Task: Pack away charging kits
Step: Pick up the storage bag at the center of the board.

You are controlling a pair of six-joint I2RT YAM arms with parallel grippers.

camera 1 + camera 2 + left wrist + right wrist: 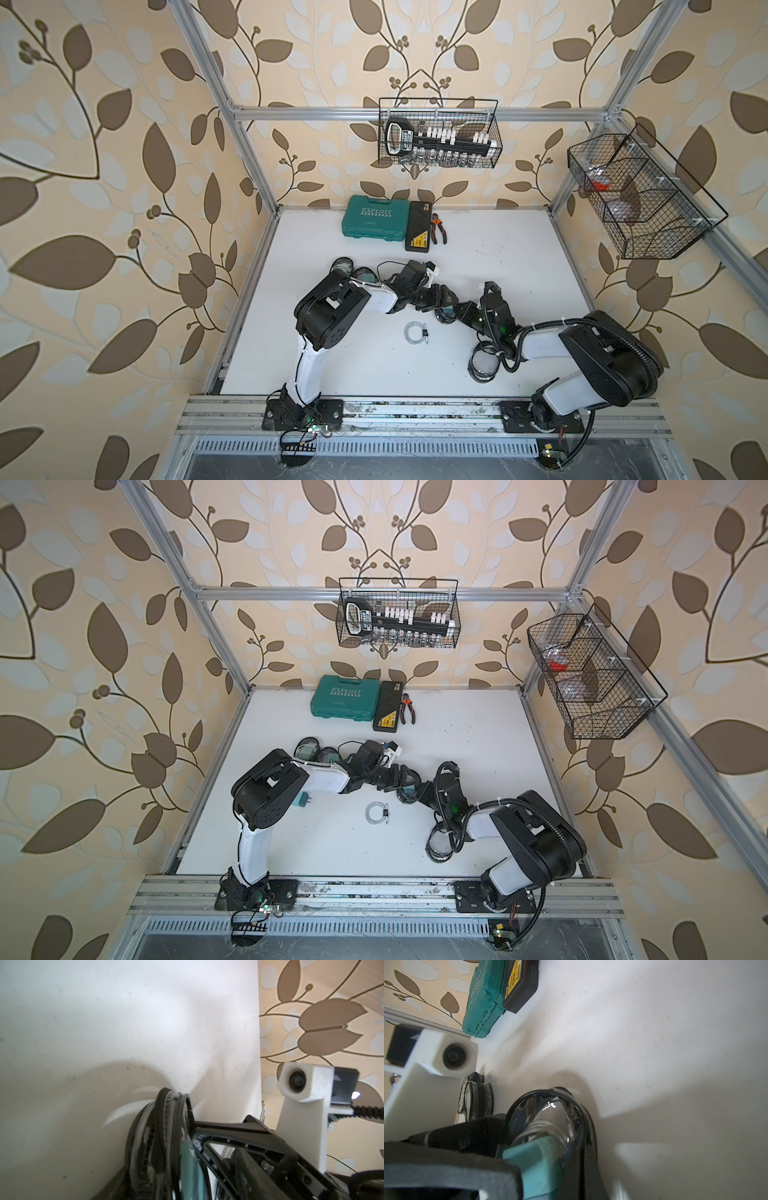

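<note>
where the two arms meet at mid-table, i see the pouch [550, 1113] held up off the surface between them. it is an oval clear pocket with a black zip rim, with a white cable [542, 1124] inside and a teal plug adapter [535, 1159] at its mouth. the right gripper [461, 312] is pinched fully closed on the pouch rim. the left gripper [440, 301] has a finger beside the adapter, but i cannot tell whether it grips it. a loose coiled cable [415, 332] lies nearer the arm bases, a pair of pouches [343, 266] sits by the left arm, and a spare adapter [302, 800] shows in a top view. the white table [498, 257] is faintly speckled and carries a teal tool case [372, 218], a black flat case [419, 226] and pliers [438, 228] at its far edge. a wire basket [440, 133] hangs on the frame before leaf-patterned wallpaper [124, 166].
</note>
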